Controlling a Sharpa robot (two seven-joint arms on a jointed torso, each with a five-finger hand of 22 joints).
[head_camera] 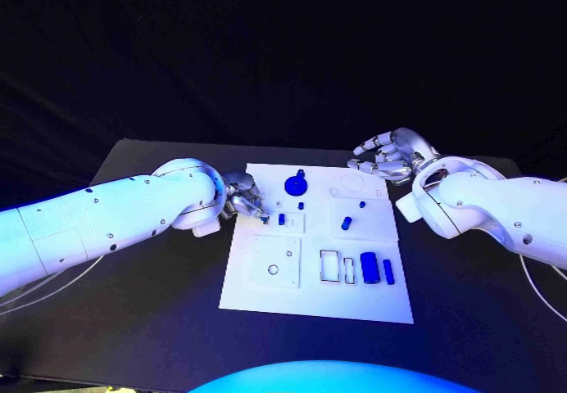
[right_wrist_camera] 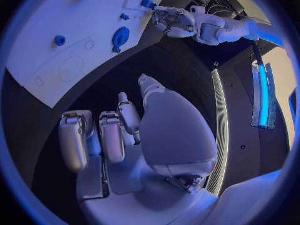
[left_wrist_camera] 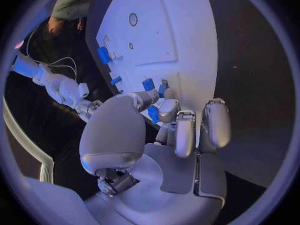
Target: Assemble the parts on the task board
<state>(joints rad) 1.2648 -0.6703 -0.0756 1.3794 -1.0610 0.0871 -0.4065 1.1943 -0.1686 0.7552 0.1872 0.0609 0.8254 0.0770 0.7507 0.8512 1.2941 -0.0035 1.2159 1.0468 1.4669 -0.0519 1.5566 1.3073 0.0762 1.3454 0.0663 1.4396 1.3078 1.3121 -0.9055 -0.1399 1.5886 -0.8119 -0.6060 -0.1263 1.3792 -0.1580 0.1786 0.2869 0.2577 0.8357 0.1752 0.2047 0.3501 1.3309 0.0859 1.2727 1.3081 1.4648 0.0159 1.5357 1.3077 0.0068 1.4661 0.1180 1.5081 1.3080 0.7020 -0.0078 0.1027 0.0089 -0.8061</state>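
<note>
The white task board (head_camera: 317, 282) lies in the middle of the black table. My left hand (head_camera: 246, 201) is at the board's left edge and pinches a small blue part (left_wrist_camera: 153, 114) between thumb and a finger, low over the board; the same part (head_camera: 281, 218) sits by a square recess. My right hand (head_camera: 387, 160) hovers over the board's far right corner, fingers apart, holding nothing. A large round blue part (head_camera: 294, 184) stands near the far edge, and a blue cylinder (head_camera: 369, 268) lies at the near right.
More small blue parts (head_camera: 347, 222) are scattered over the board's middle, and a thin blue bar (head_camera: 389, 271) lies beside the cylinder. Rectangular slots (head_camera: 329, 265) and a square plate with a hole (head_camera: 274, 262) are on the near half. Black table (head_camera: 154, 311) surrounds the board.
</note>
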